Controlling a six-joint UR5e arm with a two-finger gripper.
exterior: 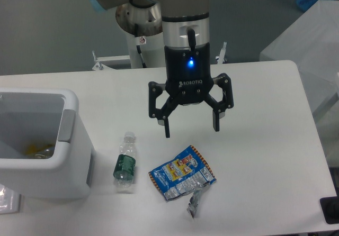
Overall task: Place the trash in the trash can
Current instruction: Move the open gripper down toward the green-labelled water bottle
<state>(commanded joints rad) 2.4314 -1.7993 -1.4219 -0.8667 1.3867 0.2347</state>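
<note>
My gripper [192, 130] hangs open above the table, just behind and above the blue-and-silver foil snack bag [181, 173], with nothing between its fingers. A small silver foil scrap [194, 201] lies at the bag's front right corner. To the bag's left lies a small clear plastic bottle [125, 163] with a green label and white cap, its cap pointing toward my base. The white boxy trash can [63, 156] stands at the left edge with a grey tab on its side; something yellowish shows at its bottom.
The white table [265, 141] reaches to the right, where its edge drops off. A black object [331, 209] sits at the bottom right corner. A clear item [8, 201] lies by the bin's front left.
</note>
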